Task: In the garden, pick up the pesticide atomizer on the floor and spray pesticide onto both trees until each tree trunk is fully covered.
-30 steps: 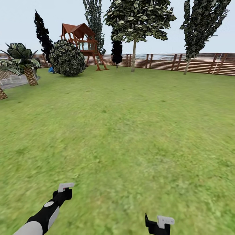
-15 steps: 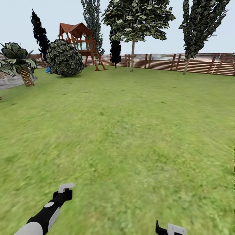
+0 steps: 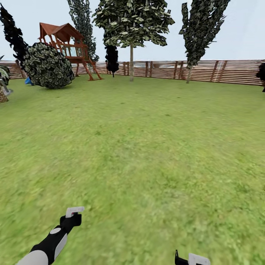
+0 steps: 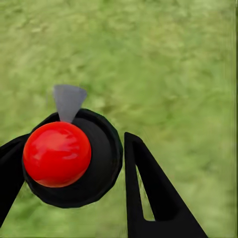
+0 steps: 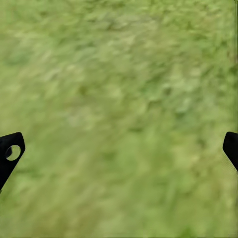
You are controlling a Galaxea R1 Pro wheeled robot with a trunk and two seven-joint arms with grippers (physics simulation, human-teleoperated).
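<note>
Pesticide atomizer (image 4: 69, 156) is sitting clamped between the left gripper (image 4: 74, 163) fingers (red top facing the wrist camera), hanging above blurry green floor (image 4: 173, 64).

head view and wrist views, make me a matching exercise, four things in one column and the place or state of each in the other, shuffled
Things:
1. pesticide atomizer
2. right gripper
3. wooden play tower
4. slat fence

Places or states:
a. runs along the far edge of the lawn
b. open, with only grass beneath it
c. held between the fingers of the left gripper
d. far off, beside a round bush

Pairs: 1-c, 2-b, 3-d, 4-a
</note>
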